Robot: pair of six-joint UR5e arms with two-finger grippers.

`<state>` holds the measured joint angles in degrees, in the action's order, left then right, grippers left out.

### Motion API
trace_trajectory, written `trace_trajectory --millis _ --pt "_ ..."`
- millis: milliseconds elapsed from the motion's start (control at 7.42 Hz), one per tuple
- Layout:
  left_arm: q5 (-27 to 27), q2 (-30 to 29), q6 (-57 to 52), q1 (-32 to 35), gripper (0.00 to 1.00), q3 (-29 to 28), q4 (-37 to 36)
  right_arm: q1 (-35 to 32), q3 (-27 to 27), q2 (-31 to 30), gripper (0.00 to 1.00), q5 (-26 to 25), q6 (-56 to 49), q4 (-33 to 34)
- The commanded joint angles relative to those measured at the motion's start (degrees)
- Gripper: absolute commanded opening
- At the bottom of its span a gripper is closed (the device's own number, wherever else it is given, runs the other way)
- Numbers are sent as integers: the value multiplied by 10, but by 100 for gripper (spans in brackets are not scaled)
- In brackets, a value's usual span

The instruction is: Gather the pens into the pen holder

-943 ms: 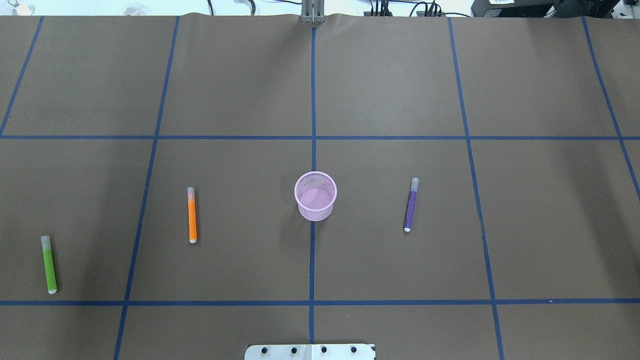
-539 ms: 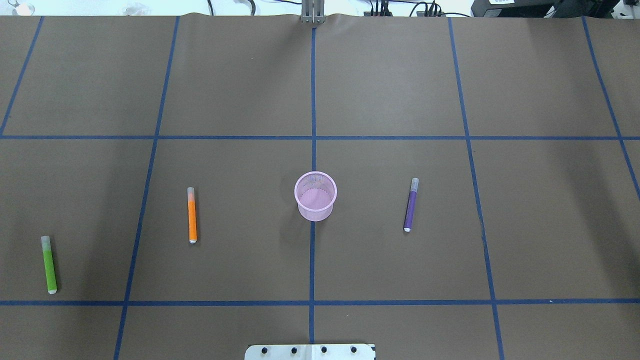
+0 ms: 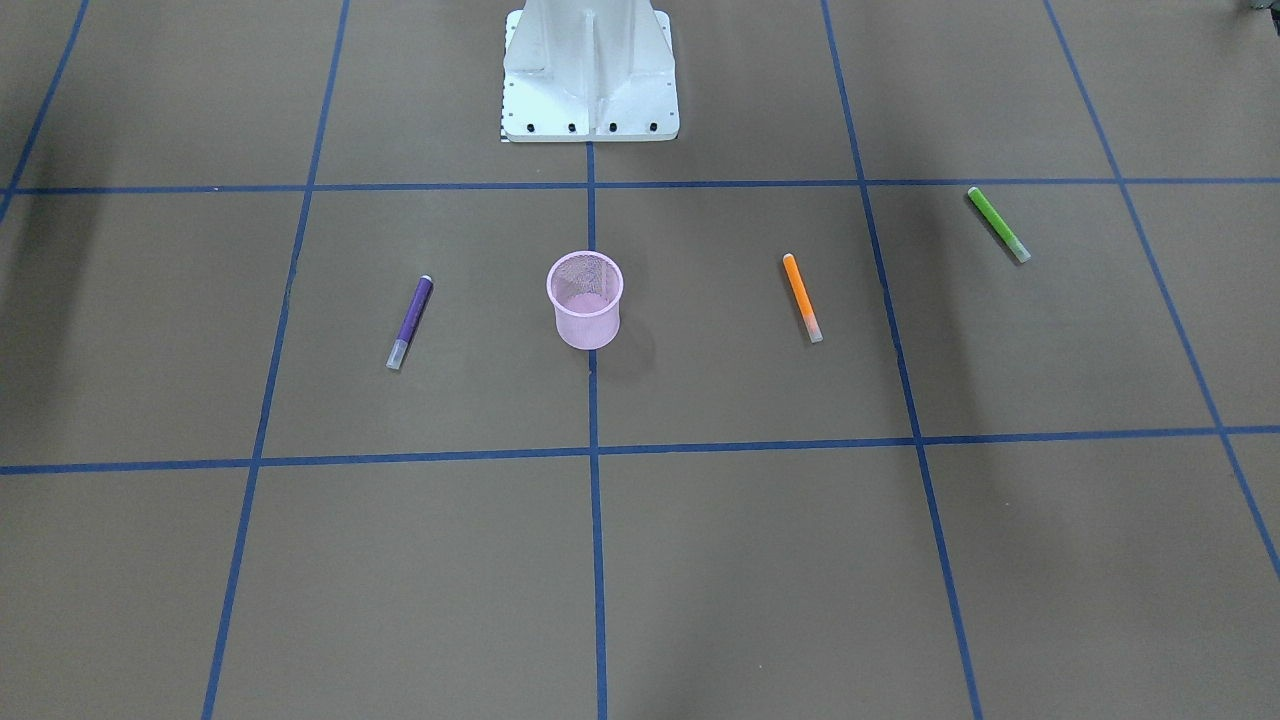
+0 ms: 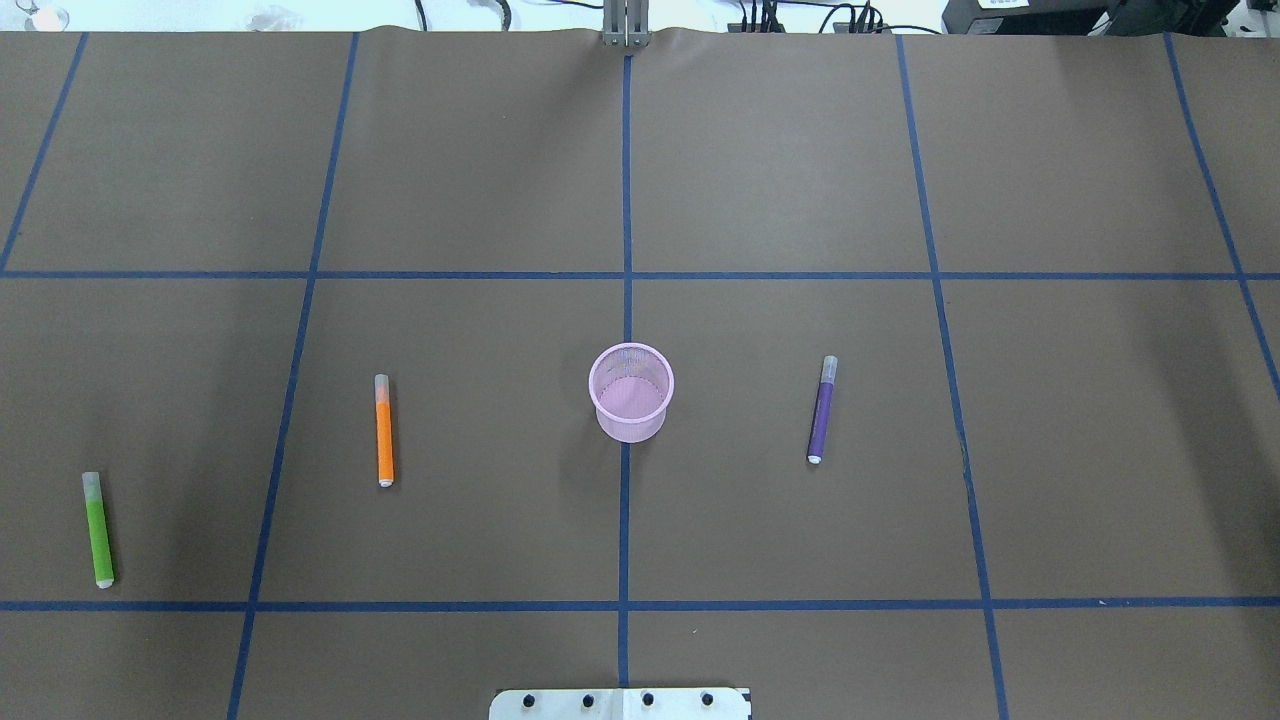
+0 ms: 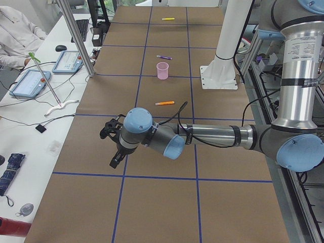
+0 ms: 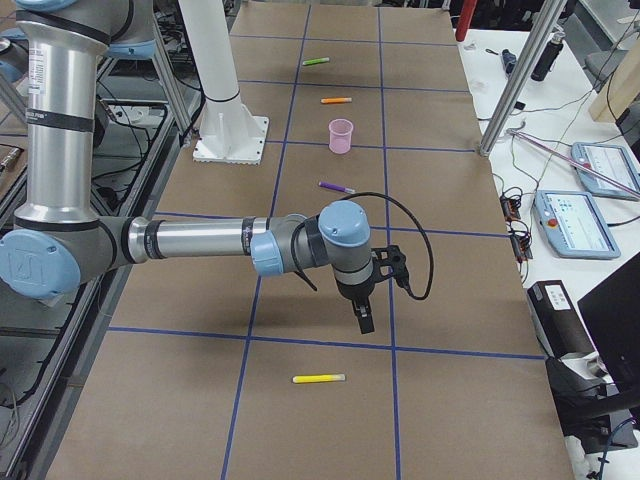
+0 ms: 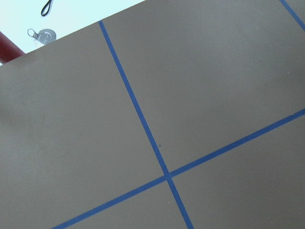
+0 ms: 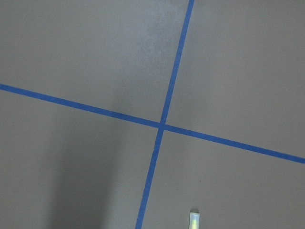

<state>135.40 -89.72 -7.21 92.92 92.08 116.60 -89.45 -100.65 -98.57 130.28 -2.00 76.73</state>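
The pink mesh pen holder point(image 4: 631, 392) stands upright on the centre line and looks empty. The orange pen point(image 4: 383, 430) and the green pen point(image 4: 98, 530) lie flat to its left, the purple pen point(image 4: 821, 410) to its right. The yellow pen point(image 6: 319, 379) lies far out on the robot's right side, and its pale tip shows in the right wrist view point(image 8: 194, 219). My right gripper point(image 6: 363, 318) hangs a little short of it. My left gripper point(image 5: 114, 159) hangs over bare table far from the pens. Both show only in side views, and both are open.
The white robot base point(image 3: 590, 75) stands at the near edge of the table. Brown paper with blue tape grid lines point(image 4: 625, 275) covers the table. A side bench with tablets point(image 5: 30, 83) and a seated person point(image 5: 15, 33) runs along the far edge.
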Motion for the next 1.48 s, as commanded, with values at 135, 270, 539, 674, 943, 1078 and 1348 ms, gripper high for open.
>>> trace_trajectory --millis 135,270,539,674,943,1078,1348 --pt "2 0 4 0 100 -2 7 2 179 -25 99 10 47 -218" --pt "2 0 4 0 100 -2 13 9 212 -24 97 9 124 -287" --pt "2 2 4 0 100 -2 26 65 248 -22 90 -9 154 -329" --pt "2 2 4 0 100 -2 26 76 251 -21 83 -11 155 -330" --pt "2 2 4 0 100 -3 32 93 266 -20 70 -15 155 -330" --pt "2 2 4 0 100 -3 35 101 266 -18 63 -17 155 -331" --pt "2 2 4 0 100 -3 35 109 284 -8 59 -18 155 -331"
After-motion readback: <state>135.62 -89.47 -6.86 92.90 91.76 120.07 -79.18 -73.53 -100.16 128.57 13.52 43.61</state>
